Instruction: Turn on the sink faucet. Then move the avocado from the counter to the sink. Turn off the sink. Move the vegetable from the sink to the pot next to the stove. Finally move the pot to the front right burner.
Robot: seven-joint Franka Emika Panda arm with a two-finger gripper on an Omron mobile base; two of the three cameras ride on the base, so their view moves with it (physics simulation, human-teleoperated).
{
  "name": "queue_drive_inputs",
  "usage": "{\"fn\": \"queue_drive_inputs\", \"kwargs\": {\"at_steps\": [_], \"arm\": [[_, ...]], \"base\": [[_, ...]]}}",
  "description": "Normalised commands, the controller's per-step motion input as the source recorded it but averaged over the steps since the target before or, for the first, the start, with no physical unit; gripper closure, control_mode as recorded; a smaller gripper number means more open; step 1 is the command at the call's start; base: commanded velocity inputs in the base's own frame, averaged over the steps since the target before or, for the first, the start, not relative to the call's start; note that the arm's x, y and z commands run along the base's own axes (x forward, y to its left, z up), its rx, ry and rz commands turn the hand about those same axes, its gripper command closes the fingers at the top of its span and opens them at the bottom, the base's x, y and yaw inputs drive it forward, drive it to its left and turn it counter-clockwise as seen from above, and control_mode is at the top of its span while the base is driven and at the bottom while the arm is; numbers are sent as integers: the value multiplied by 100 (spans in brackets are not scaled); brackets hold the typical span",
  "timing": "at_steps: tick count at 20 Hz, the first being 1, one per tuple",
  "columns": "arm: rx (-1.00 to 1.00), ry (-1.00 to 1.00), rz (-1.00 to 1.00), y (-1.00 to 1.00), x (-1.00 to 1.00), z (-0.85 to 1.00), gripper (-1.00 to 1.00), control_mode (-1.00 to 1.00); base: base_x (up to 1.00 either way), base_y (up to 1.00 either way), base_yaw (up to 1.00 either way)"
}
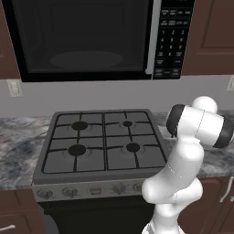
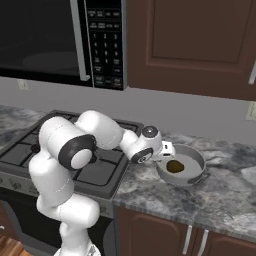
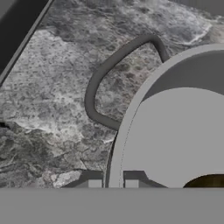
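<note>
Gripper fingers are clamped on the near rim of the pot, one each side of the wall. Note the avocado lying inside the pot, which stands on the marble counter right of the stove.

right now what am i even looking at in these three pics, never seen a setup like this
This is a rendered kitchen with a white robot arm on a base that can drive. Two pictures come from cameras on that base, behind the arm to its left and right. The third comes from a camera on the hand, looking along the gripper.

The left one shows a gas stove under a microwave. The right one shows the arm reaching to a grey pot on the marble counter beside the stove, with a dark avocado inside. In the hand picture the gripper is shut on the pot's rim, next to its loop handle.
</note>
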Motion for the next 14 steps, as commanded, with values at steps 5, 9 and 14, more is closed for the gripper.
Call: {"fn": "queue_drive_inputs", "kwargs": {"at_steps": [5, 9, 14], "arm": [[0, -10, 11, 47, -21, 44, 100, -100], [0, -5, 13, 45, -25, 39, 100, -100], [-2, 0, 10, 51, -18, 61, 100, -100]], "base": [[0, 0, 0], [0, 0, 0], [0, 0, 0]]}}
